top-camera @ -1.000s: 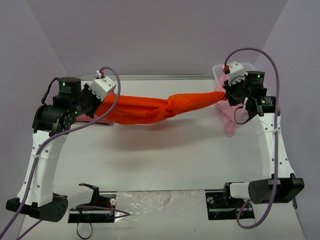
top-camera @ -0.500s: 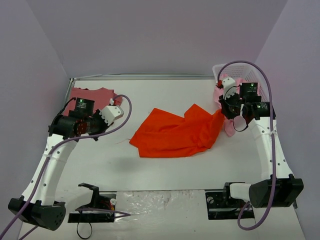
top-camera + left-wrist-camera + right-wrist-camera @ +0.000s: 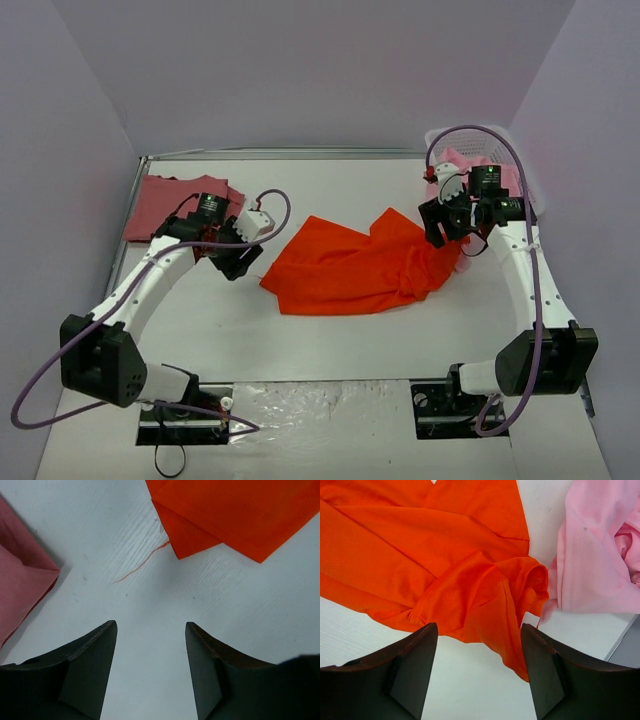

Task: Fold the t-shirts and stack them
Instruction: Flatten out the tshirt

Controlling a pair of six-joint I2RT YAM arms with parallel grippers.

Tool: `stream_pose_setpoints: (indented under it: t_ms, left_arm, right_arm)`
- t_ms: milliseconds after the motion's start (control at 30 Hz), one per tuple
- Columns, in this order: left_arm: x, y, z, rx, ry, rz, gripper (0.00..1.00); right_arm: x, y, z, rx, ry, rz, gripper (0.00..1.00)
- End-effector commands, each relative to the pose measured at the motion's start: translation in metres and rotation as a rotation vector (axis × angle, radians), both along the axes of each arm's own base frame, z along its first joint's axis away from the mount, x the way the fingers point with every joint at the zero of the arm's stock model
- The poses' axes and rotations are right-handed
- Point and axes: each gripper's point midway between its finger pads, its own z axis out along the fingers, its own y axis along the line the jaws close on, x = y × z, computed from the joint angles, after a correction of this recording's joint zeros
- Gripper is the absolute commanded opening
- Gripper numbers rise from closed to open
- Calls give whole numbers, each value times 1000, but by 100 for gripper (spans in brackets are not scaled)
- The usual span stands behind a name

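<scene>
Orange-red cloth is down flat: the orange shirt point(image 3: 350, 268) lies loosely spread and creased on the white table point(image 3: 330, 340), and neither arm has hold of it. The left gripper point(image 3: 150, 625) hovers just off the orange shirt's left corner, fingers well apart, only bare tabletop between them, gripping nothing. From that same corner a thin orange thread point(image 3: 140, 566) trails out across the table.

Over on the other side, the right gripper point(image 3: 479, 626) hangs above the orange shirt's right edge, where the fabric bunches into thick folds. Its fingers stand wide as well, and they are empty. In the wrist view the cloth sits beyond them, not pinched. Whether the tips brush the fabric, I cannot tell.

Left of the orange shirt and a little behind it, well apart, the dusty rose shirt point(image 3: 170, 205) lies flat. Right of the orange shirt, a pink shirt point(image 3: 590, 555) touches that bunched edge and drapes up toward the white basket point(image 3: 520, 165) just behind, with more pink cloth heaped inside it
</scene>
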Motion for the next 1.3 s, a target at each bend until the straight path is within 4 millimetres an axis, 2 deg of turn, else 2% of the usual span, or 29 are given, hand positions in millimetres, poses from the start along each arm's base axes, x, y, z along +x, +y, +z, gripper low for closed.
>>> stream_pose_setpoints:
  t_ms: [0,133,233,267,333,400,600,800,967,1167,1267]
  left_arm:
    - [29,-25,7,-64,-74,-11,56]
    - [53,-43,-10,-69,-64,-9,56]
    - [69,-55,-30,-64,-12,-2,49]
    - [75,-59,-27,-70,-17,-4,49]
    - [79,-64,-34,-77,2,-10,49]
    - [85,-72,-34,-84,-12,-21,53]
    - [97,-85,-43,-85,0,-18,55]
    - [99,-84,-54,-82,4,11,55]
    - [96,-79,-61,-61,13,30,55]
    - [92,-72,-65,-40,21,48,55]
    - [89,-71,-67,-42,25,49,55]
  right_arm:
    - [2,0,3,11,-5,-1,64]
    - [6,5,-6,40,17,4,66]
    - [10,6,-21,53,35,-4,66]
    - [11,7,-26,55,44,-1,66]
    - [11,4,-40,40,75,-9,66]
    - [11,0,-53,20,115,-22,65]
    - [-3,5,-79,2,196,27,57]
    - [-24,15,-109,-63,313,105,51]
    - [-41,23,-127,-98,382,156,51]
    - [-45,11,-141,-162,405,133,54]
    - [-31,1,-139,-208,353,87,56]
